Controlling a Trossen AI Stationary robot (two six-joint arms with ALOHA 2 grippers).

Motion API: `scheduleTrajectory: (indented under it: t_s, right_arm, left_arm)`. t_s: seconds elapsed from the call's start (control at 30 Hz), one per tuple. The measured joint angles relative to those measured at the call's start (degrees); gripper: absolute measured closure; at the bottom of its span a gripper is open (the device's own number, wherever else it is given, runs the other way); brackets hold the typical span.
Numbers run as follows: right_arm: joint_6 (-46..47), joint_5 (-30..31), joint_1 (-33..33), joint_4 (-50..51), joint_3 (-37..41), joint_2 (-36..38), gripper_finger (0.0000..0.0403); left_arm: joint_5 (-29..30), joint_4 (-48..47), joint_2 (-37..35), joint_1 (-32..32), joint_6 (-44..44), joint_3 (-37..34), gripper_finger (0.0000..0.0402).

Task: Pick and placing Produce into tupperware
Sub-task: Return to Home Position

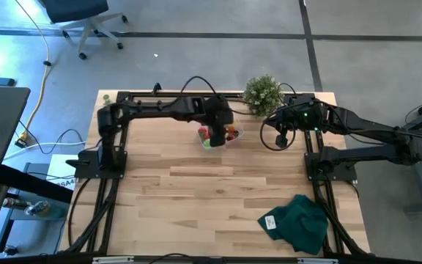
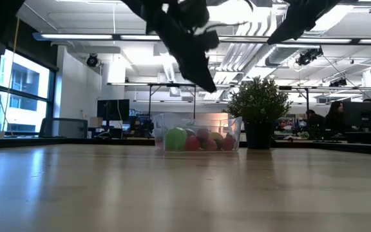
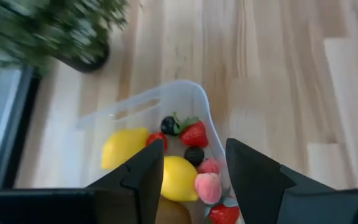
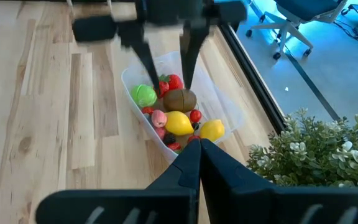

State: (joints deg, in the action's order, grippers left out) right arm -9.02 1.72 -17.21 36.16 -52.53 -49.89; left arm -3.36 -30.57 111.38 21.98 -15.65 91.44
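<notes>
Your left gripper (image 3: 194,169) hangs over the tupperware (image 4: 232,115); fingers about half open, nothing between them; the low view puts its tips above the rim, not touching.

The tupperware sits on the table (image 1: 196,198) near the edge at the top of the high view, roughly mid-width, just beside the potted plant (image 1: 262,94) (plant is on the right-arm side).

The produce you can see is all inside it: green ball (image 4: 143,94); brown kiwi (image 4: 180,99) next to it; two yellow lemons (image 4: 179,122); strawberry (image 3: 194,134); dark berries (image 3: 194,155); a couple of pink pieces (image 3: 207,186); some small red bits I can't identify.

Your right gripper (image 4: 199,144) is held in the air near the plant, pointed toward the tupperware but well short of it; fingers pressed together, gripping nothing.

The dark green cloth (image 1: 299,220) lies crumpled at the opposite side of the table, on the right arm's side, well apart from the tupperware.
</notes>
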Motion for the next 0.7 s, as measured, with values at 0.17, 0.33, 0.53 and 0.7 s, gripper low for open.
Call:
scheduleTrajectory:
  t_s: [0.17,0.33,0.53,0.7]
  right_arm:
    - [0.0,0.0,0.0,0.0,0.0,0.0,0.0402]
    - [0.0,0.0,0.0,0.0,0.0,0.0,0.0402]
    - [0.0,0.0,0.0,0.0,0.0,0.0,0.0402]
    - [0.0,0.0,0.0,0.0,0.0,0.0,0.0402]
  left_arm:
    - [0.0,-2.5,-5.9,0.0,1.0,0.0,0.0251]
    - [1.5,-7.0,-13.5,-0.1,1.6,0.0,0.0264]
    - [6.0,-13.0,-23.1,-3.4,2.5,0.0,0.0283]
    - [7.4,-16.1,-31.5,-7.6,2.4,0.0,0.0302]
